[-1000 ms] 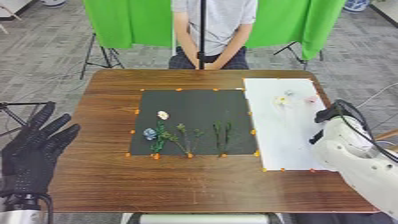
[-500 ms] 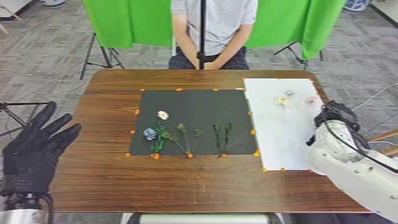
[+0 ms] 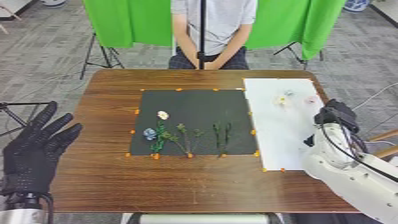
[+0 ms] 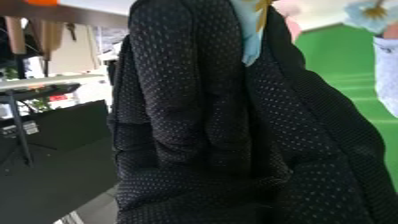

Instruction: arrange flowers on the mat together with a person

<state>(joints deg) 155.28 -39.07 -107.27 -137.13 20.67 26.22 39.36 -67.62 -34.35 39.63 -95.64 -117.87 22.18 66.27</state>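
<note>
On the far part of the white sheet (image 3: pixel 289 145) lie three blossoms: a pale flower with a yellow centre (image 3: pixel 281 100), a pale blue flower (image 3: pixel 289 93) and a pink flower (image 3: pixel 311 100). On the black mat (image 3: pixel 182 101) are a white blossom (image 3: pixel 163 115) at the top of a green stem (image 3: pixel 158 145), a fuller blue blossom (image 3: pixel 150 134) beside that stem, thin branching sprigs (image 3: pixel 183 140) in the middle, and two dark green stems (image 3: pixel 223 137), slender and nearly parallel, to the right. The sheet adjoins the mat's right side on the brown wooden worktop (image 3: pixel 191 187).

The right hand (image 3: pixel 335 119) is at the sheet's right edge. The pink flower lies just ahead and to the left of its fingers; the yellow-centred and pale blue ones are farther left. The flowers on the mat are well apart from it. The left hand (image 3: pixel 34 162) is beside the worktop's left edge, its fingers straight and spread.

The right wrist view shows the right hand (image 4: pixel 204 145) close up, fingers straight and pressed side by side, the thumb close against them. A light blue petal (image 4: pixel 250 42) with a golden streak shows between fingers and thumb; whether they pinch it, I cannot tell. That view also gives the brown centre and blue-tinged petals of a flower (image 4: pixel 366 14) beyond the thumb. The head view gives the layout of mat, sheet and stems.
</note>
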